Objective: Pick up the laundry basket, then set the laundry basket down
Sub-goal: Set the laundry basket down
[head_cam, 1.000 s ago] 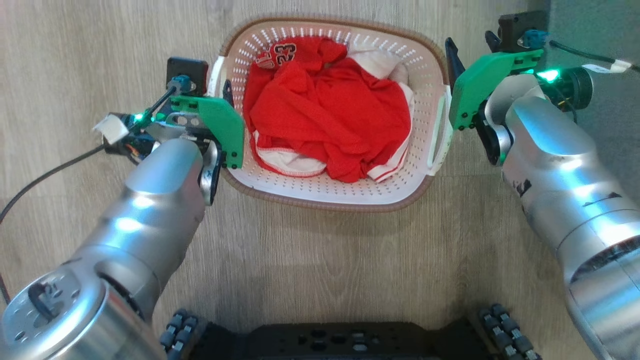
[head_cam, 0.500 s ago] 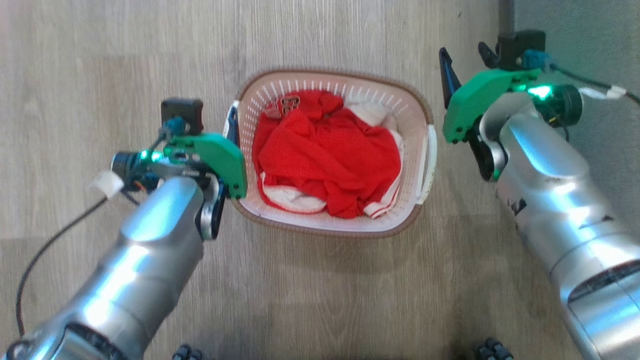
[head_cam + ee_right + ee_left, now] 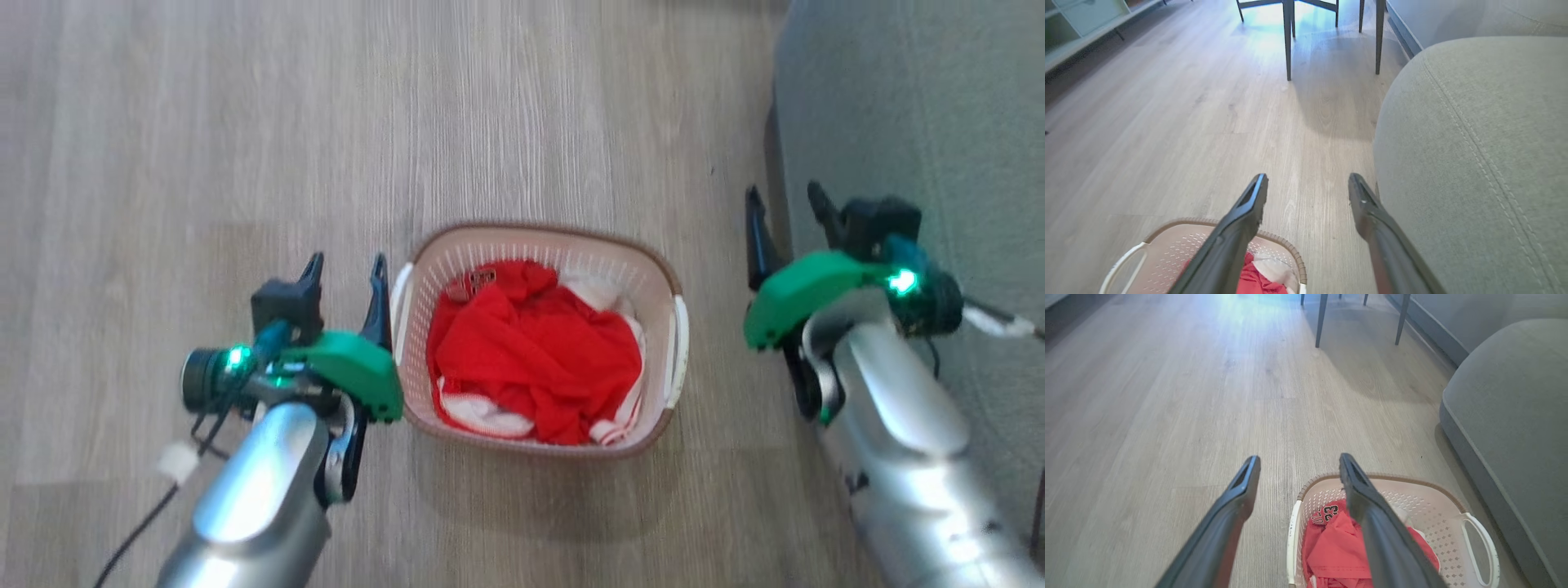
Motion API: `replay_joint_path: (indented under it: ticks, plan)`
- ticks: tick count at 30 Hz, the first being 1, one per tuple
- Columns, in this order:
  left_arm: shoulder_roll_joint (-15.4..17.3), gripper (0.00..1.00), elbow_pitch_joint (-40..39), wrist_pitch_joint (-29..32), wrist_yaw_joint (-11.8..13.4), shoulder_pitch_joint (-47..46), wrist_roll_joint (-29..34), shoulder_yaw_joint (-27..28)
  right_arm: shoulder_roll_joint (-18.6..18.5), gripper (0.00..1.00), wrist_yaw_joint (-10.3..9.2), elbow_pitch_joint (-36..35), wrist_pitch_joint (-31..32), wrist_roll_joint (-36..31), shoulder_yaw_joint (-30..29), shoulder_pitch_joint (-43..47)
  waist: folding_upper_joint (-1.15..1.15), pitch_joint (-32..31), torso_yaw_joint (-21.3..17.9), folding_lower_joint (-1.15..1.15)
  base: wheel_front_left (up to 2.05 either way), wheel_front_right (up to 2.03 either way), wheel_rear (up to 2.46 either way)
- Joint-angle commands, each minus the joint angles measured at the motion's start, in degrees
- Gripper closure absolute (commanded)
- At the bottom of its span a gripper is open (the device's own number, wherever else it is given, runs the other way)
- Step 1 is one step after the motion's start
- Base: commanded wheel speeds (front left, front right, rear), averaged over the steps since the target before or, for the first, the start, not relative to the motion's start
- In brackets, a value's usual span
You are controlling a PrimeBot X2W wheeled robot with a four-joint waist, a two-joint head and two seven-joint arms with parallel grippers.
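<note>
The laundry basket is cream-white with a brown rim and white side handles. It stands on the wooden floor with red and white clothes inside. My left gripper hovers open beside the basket's left side, with nothing between its fingers. In the left wrist view the left gripper is above the basket and apart from it. My right gripper is open and empty, well clear of the basket's right handle. The right wrist view shows the right gripper with the basket low on its left.
A grey upholstered sofa stands close by my right arm; it is also in the right wrist view. Dark furniture legs stand farther along the floor. Open wood floor lies ahead and to the left.
The head view has pulled back, so the basket looks smaller. Both arms have come up and away from the basket's sides. The basket stays on the floor, and both grippers stay open.
</note>
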Motion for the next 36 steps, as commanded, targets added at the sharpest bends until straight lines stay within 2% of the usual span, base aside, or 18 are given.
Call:
replay_joint_path:
  ticks: [1, 6, 14, 19, 27, 36]
  plan:
    - [1.5, 0.0, -4.46, -0.54, -0.31, 1.81, 2.35, 4.27, 0.97, 0.0, -0.1, -4.97, -0.76, -0.6, 0.66, 3.19, -0.01, -4.57, 0.19, 0.01, 0.0, 0.0, 0.0]
    - [0.46, 0.0, -13.52, -0.54, -1.5, 8.99, 7.4, 10.2, 0.98, 0.0, -0.1, -13.68, -0.76, -1.31, -0.75, 10.5, -0.01, -8.69, 0.06, 0.01, 0.0, 0.0, 0.0]
    - [-1.39, 0.0, -21.09, -0.54, -3.38, 17.13, 12.17, 15.42, 0.99, 0.0, -0.1, -22.72, -0.76, -1.62, -2.92, 18.86, -0.01, -13.21, 0.38, 0.01, 0.0, 0.0, 0.0]
    - [-1.98, 0.0, -24.55, -0.54, -3.59, 23.04, 14.87, 18.02, 0.99, 0.0, -0.1, -27.96, -0.76, -1.85, -4.27, 25.03, -0.01, -16.61, 0.47, 0.01, 0.0, 0.0, 0.0]
    - [-2.29, 0.0, -28.75, -0.54, -3.4, 29.77, 16.78, 20.98, 0.99, 0.0, -0.1, -31.48, -0.76, -2.19, -5.1, 30.58, -0.01, -19.76, 0.23, 0.01, 0.0, 0.0, 0.0]
    - [-2.57, 0.0, -30.04, -0.54, -3.45, 32.34, 18.0, 23.5, 0.99, 0.0, -0.1, -33.15, -0.76, -2.1, -5.74, 33.06, -0.01, -20.81, -0.5, 0.01, 0.0, 0.0, 0.0]
